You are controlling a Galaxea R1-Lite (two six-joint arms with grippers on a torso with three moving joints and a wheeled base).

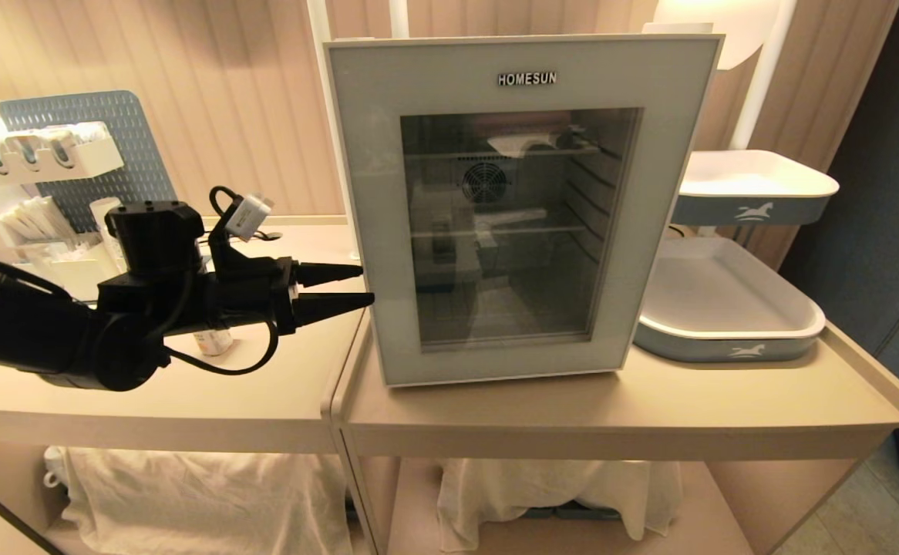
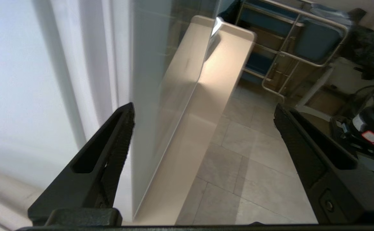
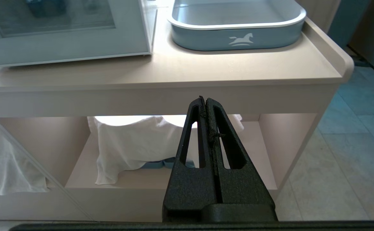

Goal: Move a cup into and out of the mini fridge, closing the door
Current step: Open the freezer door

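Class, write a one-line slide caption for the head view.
Open left pincer reaches the left edge of the shut door of the mini fridge on the counter.

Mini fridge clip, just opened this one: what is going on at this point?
The robot's left gripper is open and level at the left edge of the mini fridge door, one finger at the door's side edge, holding nothing. The door looks shut. A small white cup stands on the counter behind the left arm. The right gripper is shut and parked low in front of the counter.
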